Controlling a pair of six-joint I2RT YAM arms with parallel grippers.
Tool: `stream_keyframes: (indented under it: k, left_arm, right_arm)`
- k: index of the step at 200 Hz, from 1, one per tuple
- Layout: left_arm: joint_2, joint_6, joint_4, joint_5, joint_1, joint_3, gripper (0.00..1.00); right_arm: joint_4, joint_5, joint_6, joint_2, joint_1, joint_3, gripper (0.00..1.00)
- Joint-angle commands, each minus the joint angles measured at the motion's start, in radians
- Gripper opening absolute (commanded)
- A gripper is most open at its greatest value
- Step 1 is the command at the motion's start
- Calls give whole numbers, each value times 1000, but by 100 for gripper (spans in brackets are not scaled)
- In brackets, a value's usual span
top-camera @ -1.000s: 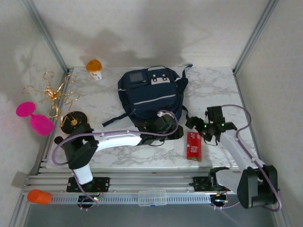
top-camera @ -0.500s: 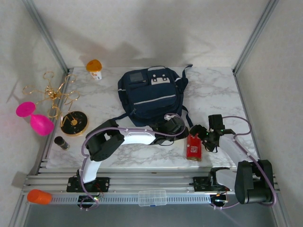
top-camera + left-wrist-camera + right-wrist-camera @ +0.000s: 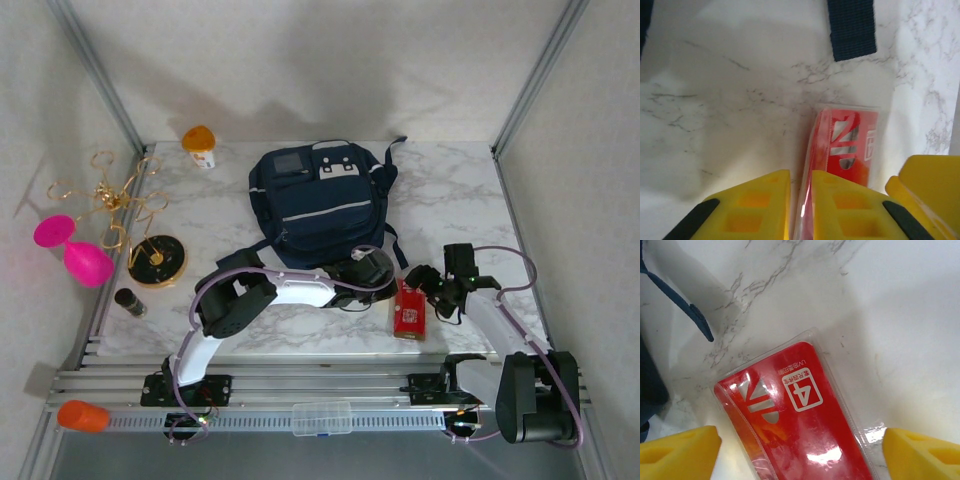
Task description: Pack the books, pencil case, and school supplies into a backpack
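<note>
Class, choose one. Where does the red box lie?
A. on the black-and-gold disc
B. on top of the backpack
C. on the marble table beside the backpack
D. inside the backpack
C: the red box lies flat on the marble table, just right of the backpack.

Left hand [image 3: 390,287] and right hand [image 3: 424,283] crowd the red box [image 3: 408,319] beside the backpack [image 3: 315,205].

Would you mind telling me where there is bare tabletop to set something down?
The marble table is barest right of the backpack, out to its edge; a smaller patch sits left of it, between the orange capped object and the black-and-gold disc. The front is crowded: left pincer and right pincer meet at the red box.
</note>
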Motion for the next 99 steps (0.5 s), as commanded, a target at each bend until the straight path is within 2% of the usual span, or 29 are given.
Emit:
stream_keyframes:
  k: [1, 33, 48, 74, 99]
  left_arm:
    - [32, -18, 2, 45, -13, 49, 12]
    - [55, 16, -40, 40, -15, 75, 10]
    - [70, 42, -122, 24, -11, 103, 5]
    - [52, 60, -124, 3, -6, 79, 3]
    - [72, 68, -117, 26, -9, 89, 0]
  right_arm:
    - [-42, 22, 15, -9, -4, -20, 79]
    - [-42, 10, 23, -25, -5, -44, 78]
    - [-41, -7, 25, -10, -5, -47, 78]
    - [-30, -13, 14, 2, -4, -61, 79]
    - [3, -104, 7, 10, -5, -68, 78]
